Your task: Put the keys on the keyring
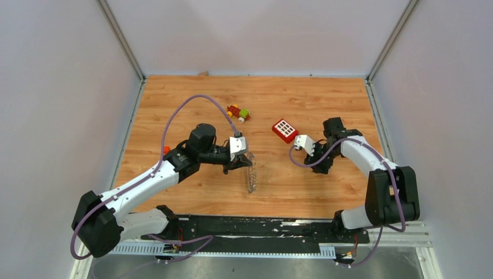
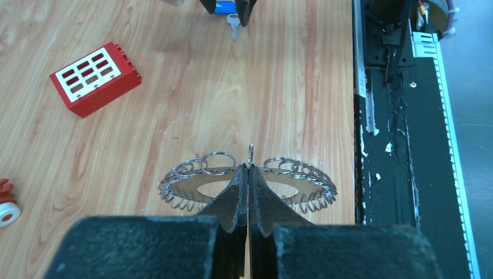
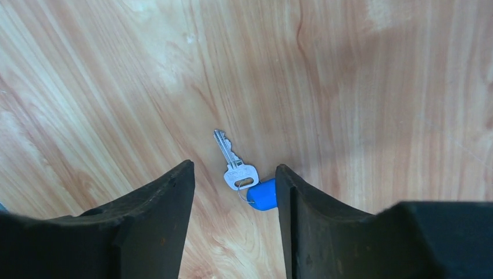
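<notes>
The keyring [image 2: 289,183], a flat metal disc fringed with wire rings, is pinched on edge by my left gripper [image 2: 249,170], whose jaws are shut on it. From above, the keyring [image 1: 251,173] hangs as a thin grey sliver under the left gripper [image 1: 237,158]. The keys lie on the wood: a small silver key [image 3: 235,165] joined by a thin wire loop to a blue piece [image 3: 263,195]. My right gripper [image 3: 234,168] stands open over them, holding nothing; the blue piece touches its right finger [image 3: 290,197]. In the top view the right gripper [image 1: 295,147] hides the keys.
A red block with white squares [image 1: 285,130] lies just behind the right gripper. A small red-yellow-green toy [image 1: 238,113] sits farther back. The black base strip [image 1: 261,226] runs along the near edge. Grey walls close in the left, right and back.
</notes>
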Motion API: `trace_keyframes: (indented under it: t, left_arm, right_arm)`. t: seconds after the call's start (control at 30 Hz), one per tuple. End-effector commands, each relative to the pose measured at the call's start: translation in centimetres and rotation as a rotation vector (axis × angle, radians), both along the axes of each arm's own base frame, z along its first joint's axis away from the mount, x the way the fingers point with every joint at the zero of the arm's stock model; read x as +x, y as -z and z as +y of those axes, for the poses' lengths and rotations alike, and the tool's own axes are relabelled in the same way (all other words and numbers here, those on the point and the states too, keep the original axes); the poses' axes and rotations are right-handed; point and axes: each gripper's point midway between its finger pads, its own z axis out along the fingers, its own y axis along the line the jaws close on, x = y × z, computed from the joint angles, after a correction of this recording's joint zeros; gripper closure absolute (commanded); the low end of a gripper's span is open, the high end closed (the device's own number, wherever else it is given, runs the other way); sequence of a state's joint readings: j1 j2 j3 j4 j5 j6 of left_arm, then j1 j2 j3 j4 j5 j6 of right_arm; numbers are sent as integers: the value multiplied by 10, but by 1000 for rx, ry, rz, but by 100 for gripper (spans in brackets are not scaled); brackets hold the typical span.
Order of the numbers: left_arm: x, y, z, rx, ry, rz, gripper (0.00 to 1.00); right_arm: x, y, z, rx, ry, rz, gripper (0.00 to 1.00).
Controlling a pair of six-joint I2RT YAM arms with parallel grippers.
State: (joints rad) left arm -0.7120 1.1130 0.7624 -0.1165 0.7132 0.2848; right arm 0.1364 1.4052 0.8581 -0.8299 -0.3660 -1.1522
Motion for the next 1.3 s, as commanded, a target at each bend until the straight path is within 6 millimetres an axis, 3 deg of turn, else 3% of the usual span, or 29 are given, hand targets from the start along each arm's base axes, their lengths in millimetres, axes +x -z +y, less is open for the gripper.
trace_keyframes:
  t: [0.0,0.17,0.5,0.7,0.93,1.27]
  left_arm:
    - [1,-28,-8,-59,38,-73,100]
    - [1,-31,-7,-62,38,-77,100]
    - [0,-30,-7,-63,44,-76,100]
    - [0,-31,-7,-61,43,-77,100]
    - [0,-30,-7,-59,43,-79,100]
    - [0,-31,-6,-58,44,-84,100]
  right_arm:
    - [5,16,-15,-98,-29,32,44]
    - [15,26,-35,-144,33,32,36]
    - [8,28,-54,-149,58,40,36]
    - [2,34,-54,-135,25,77,55]
    - [-7,29,-33,-17,48,128,84]
    - [-12,1,5,204,79,205,92]
